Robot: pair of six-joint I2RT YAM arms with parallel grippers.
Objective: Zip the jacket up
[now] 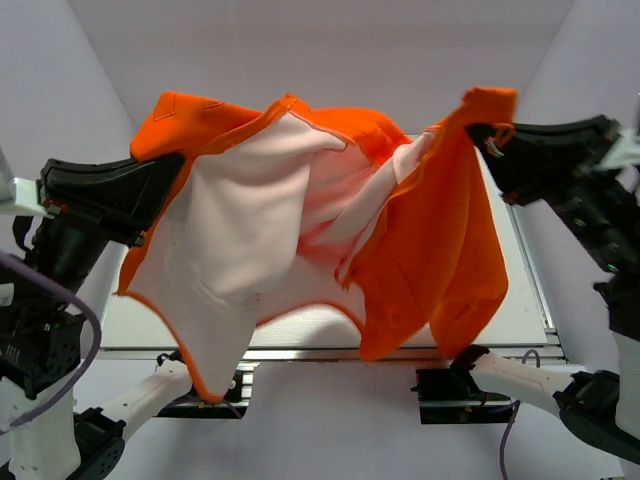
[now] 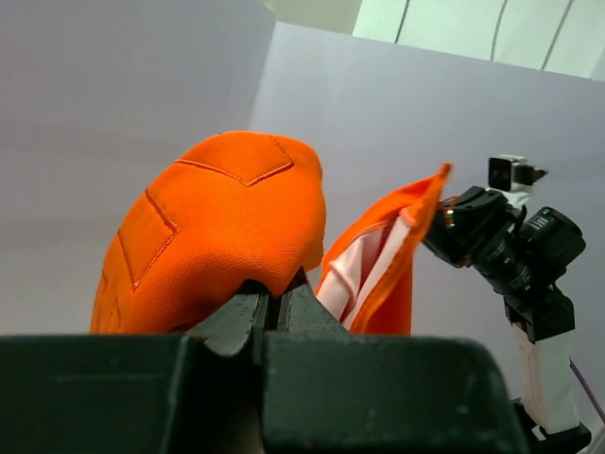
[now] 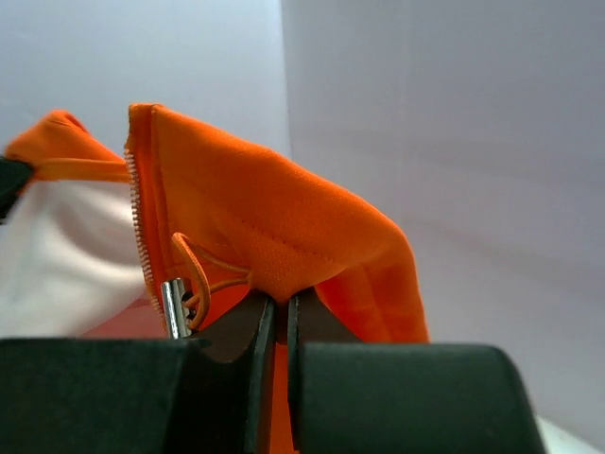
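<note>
The orange jacket (image 1: 430, 240) hangs in the air above the table, open, with its pale inner lining (image 1: 235, 240) facing the top camera. My left gripper (image 1: 172, 172) is shut on the jacket's left edge; in the left wrist view the orange cloth (image 2: 217, 236) bulges over the shut gripper (image 2: 276, 295). My right gripper (image 1: 492, 135) is shut on the jacket's right top corner. In the right wrist view the gripper (image 3: 280, 305) pinches a fold of cloth (image 3: 284, 236), next to the light zipper teeth (image 3: 138, 218) and a metal zipper pull (image 3: 174, 307) with an orange loop.
The white table (image 1: 520, 300) lies under the hanging jacket, with its near edge rail (image 1: 300, 353) at the front. The arm bases stand at the bottom left (image 1: 40, 350) and bottom right (image 1: 600, 400). Grey walls close in the back and sides.
</note>
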